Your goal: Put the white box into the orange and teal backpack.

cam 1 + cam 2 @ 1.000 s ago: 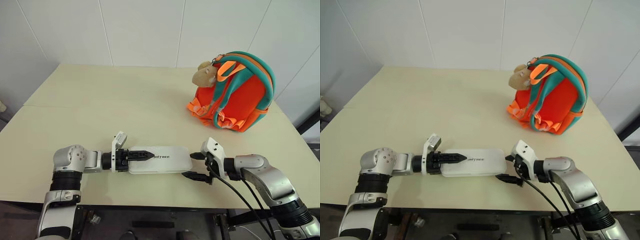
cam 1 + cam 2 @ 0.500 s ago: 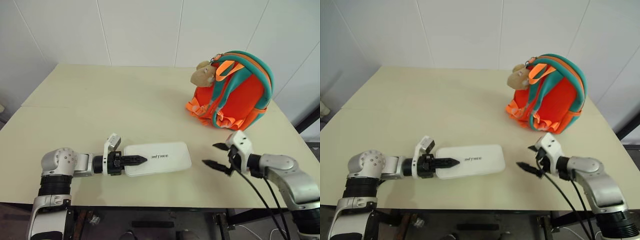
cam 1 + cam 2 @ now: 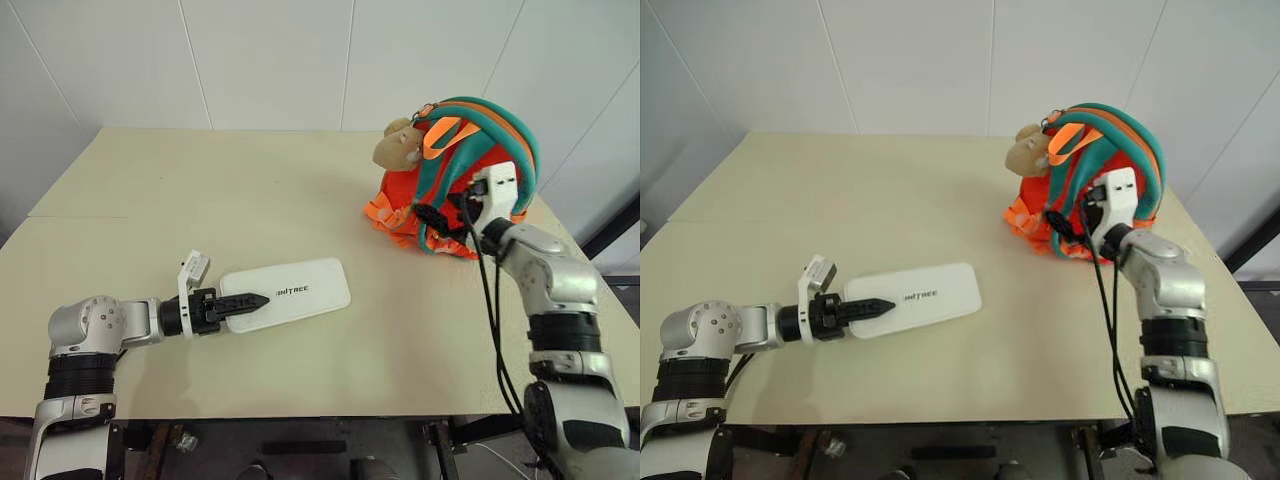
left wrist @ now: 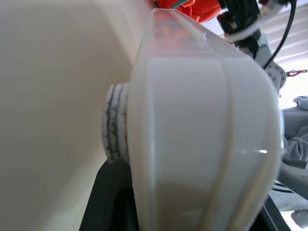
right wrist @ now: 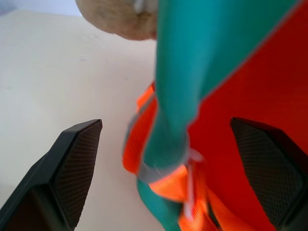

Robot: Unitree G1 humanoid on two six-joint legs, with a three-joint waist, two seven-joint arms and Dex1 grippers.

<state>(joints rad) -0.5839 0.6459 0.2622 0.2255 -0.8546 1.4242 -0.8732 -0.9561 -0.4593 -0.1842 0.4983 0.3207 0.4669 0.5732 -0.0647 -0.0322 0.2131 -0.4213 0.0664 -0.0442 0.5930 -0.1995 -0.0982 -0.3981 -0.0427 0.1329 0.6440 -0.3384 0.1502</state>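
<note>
The white box [image 3: 290, 291], flat with dark lettering on top, is held up lengthwise above the table's front left. My left gripper [image 3: 250, 300] is shut on its left end, one black finger over the top. The left wrist view has the box's edge [image 4: 202, 120] close up, with a round foot [image 4: 115, 122] on its underside. The orange and teal backpack [image 3: 500, 165] stands upright at the back right, its tan plush head [image 3: 396, 148] facing left. Level with its front straps, my right gripper [image 3: 440, 212] is open. A teal strap [image 5: 183, 72] hangs between its fingers [image 5: 77, 163].
The beige table [image 3: 200, 200] stretches wide between the box and the backpack. A white wall runs behind it. The table's right edge [image 3: 575, 250] lies close behind the backpack. A black cable [image 3: 490, 310] hangs from the right arm.
The right gripper rose from the table beside the box's right end up to the backpack's straps. The left gripper kept hold of the box and drew it leftward.
</note>
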